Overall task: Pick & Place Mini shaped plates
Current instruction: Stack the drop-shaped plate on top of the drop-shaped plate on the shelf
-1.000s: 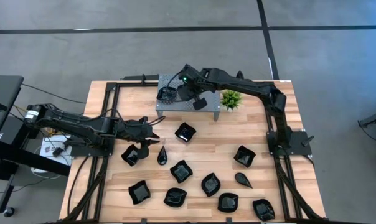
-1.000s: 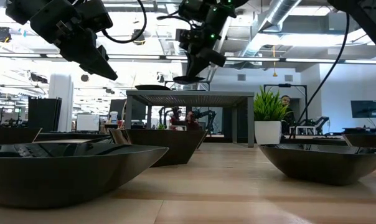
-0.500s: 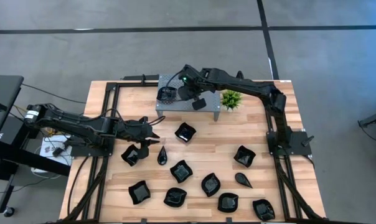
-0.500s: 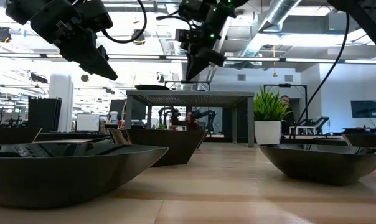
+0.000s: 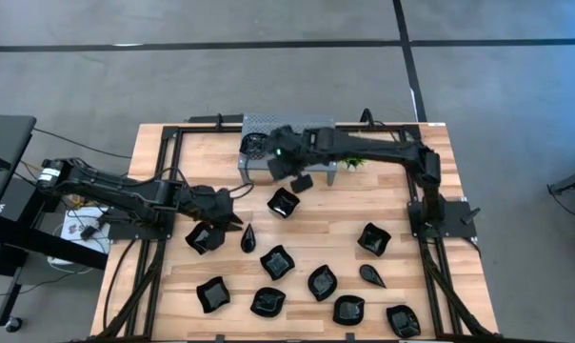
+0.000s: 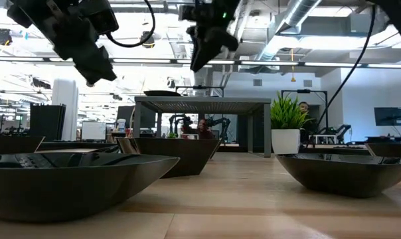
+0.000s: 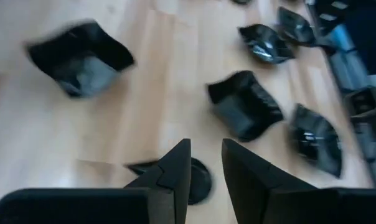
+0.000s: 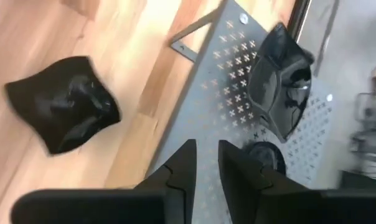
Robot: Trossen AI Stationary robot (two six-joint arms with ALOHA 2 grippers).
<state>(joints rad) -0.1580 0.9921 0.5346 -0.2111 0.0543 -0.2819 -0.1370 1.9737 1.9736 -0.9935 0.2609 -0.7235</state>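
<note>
Several glossy black mini shaped plates lie on the wooden table, among them a wavy square one (image 5: 284, 201) and a teardrop (image 5: 247, 238). Two more plates (image 8: 278, 78) (image 8: 266, 157) rest on the grey perforated stand (image 5: 316, 127) at the far edge. My right gripper (image 5: 280, 170) (image 8: 205, 163) hangs open over the stand's near edge, nothing between its fingers. My left gripper (image 5: 230, 217) (image 7: 206, 163) hovers open above the table, over the teardrop plate (image 7: 199, 180) and beside a wavy plate (image 5: 204, 237).
A small green plant (image 5: 352, 162) stands right of the stand, partly under my right arm. Black frame rails (image 5: 164, 162) run along the table's left and right sides. Bare wood shows between the stand and the plates.
My right gripper has let go of the plate it held over the stand and has drawn back toward the table's near edge, off the stand's top. My left gripper has moved a little toward the table's near edge and rolled a little about its own axis.
</note>
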